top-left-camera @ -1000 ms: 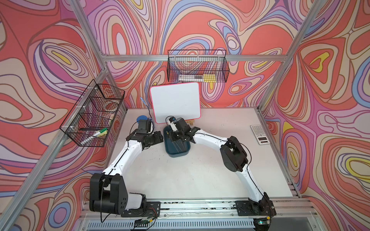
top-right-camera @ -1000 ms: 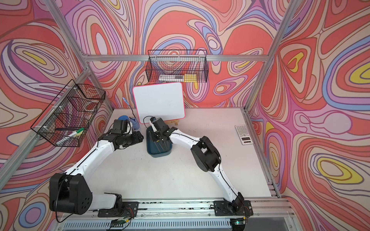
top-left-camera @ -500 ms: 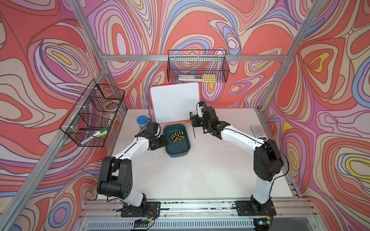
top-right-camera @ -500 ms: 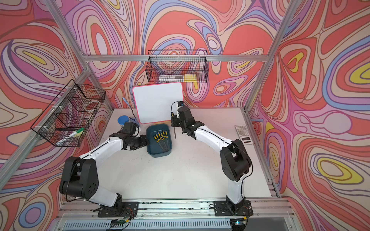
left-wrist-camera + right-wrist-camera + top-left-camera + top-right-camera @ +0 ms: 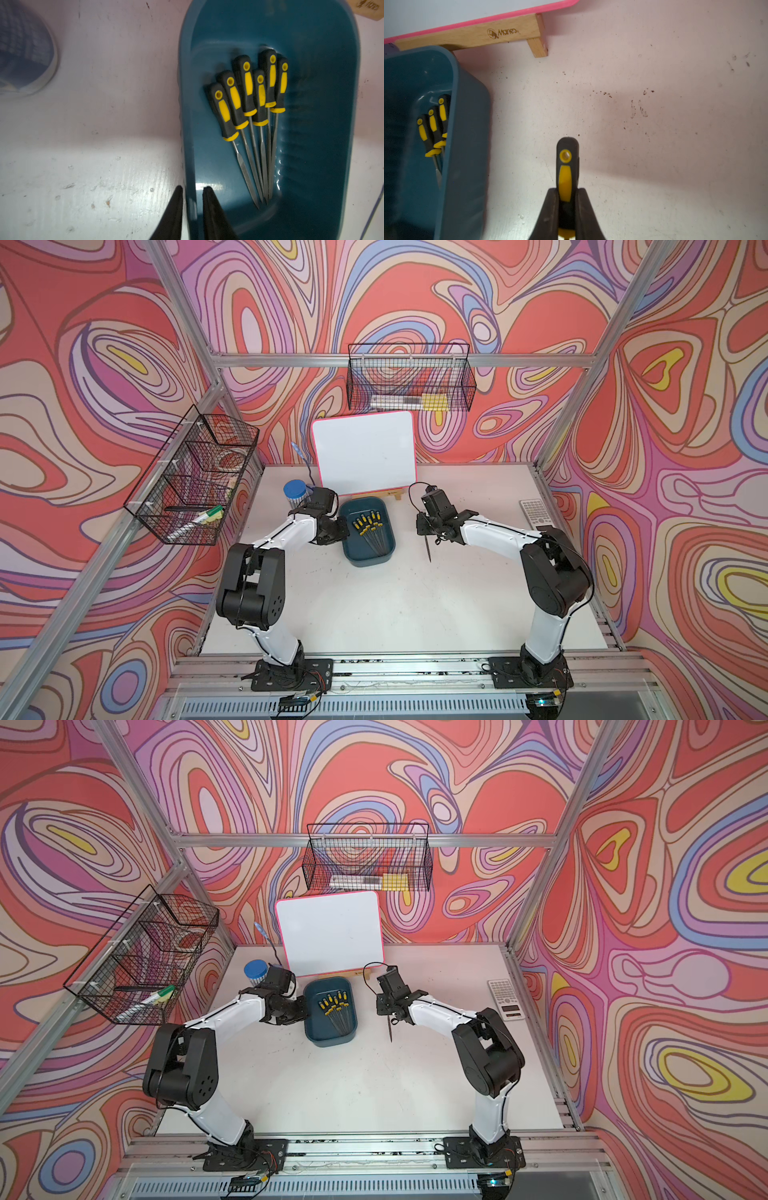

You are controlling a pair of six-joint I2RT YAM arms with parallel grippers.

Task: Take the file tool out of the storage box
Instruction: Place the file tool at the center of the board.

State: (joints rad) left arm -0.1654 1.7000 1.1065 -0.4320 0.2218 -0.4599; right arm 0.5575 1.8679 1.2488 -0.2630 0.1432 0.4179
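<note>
Reaching forward with its elbow bent, the right tool (image 5: pixel 566 190) is clenching the file (image 5: pixel 566 164) by its black-and-yellow rubbery handle. The file is hanging outside the box (image 5: pixel 322 104), well to its right, over the scuffed white surface (image 5: pixel 654 145), with its thin grey blade pointing back toward the robot. The left tool (image 5: pixel 192 188) is straddling the glossy teal plastic box's rounded rim. 6 matching files (image 5: pixel 247 93) are lying inside.
</note>
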